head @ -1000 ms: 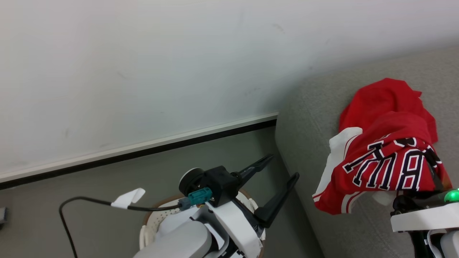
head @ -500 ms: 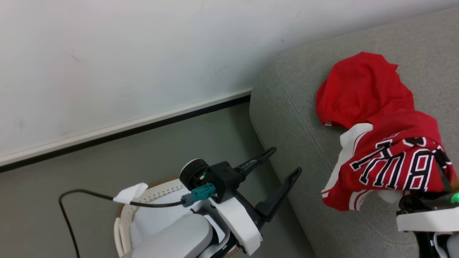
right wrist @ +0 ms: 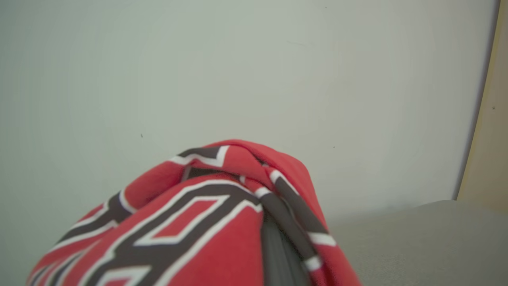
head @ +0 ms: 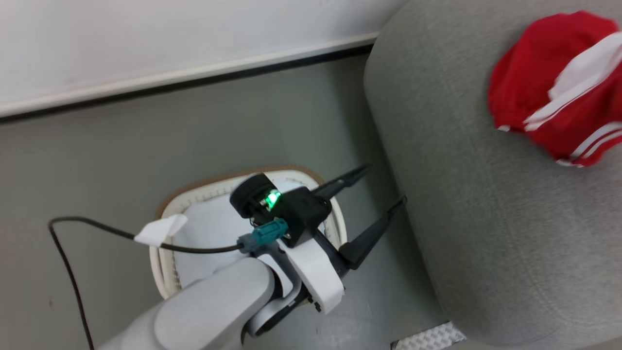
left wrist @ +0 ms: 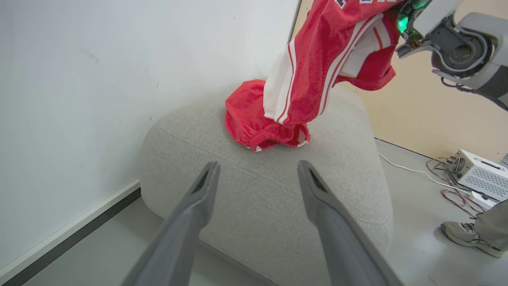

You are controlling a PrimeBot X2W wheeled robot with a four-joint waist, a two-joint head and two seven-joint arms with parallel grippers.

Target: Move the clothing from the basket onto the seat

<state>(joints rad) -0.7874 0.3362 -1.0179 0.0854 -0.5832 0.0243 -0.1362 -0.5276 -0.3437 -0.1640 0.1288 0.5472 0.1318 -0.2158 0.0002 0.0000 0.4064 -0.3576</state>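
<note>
An oval white basket (head: 204,192) of perforated plastic, edged with a brown woven-look rim, is seen on the grey floor (head: 97,146) beneath the left arm, behind the fingers of the left gripper (head: 381,187). Its pale, smooth bottom is shown wherever the arm does not cover it. The left fingers are spread wide and released, with nothing between them, and their tips are placed just beside the rounded end of the seat (head: 461,194).

The clothing (left wrist: 254,119) is found ahead of and above the left fingers. One piece is bunched in a red heap on top of the seat, with a gathered elastic hem turned towards the fingers. A second piece is hung over it from the right gripper (right wrist: 278,258), falling in soft folds with white side panels and thin red and white stripes. Its lower end is brought down to the heap, though contact cannot be confirmed.

In the right wrist view, the red cloth is draped over the right fingers and grasped by them. Black lettering outlined in white is stretched across it, and one dark finger is shown between the folds.

The seat is covered in light-grey woven fabric, with a seam along its rounded edge. A plain white wall (left wrist: 79,79) is seen to the left of the fingers.
</note>
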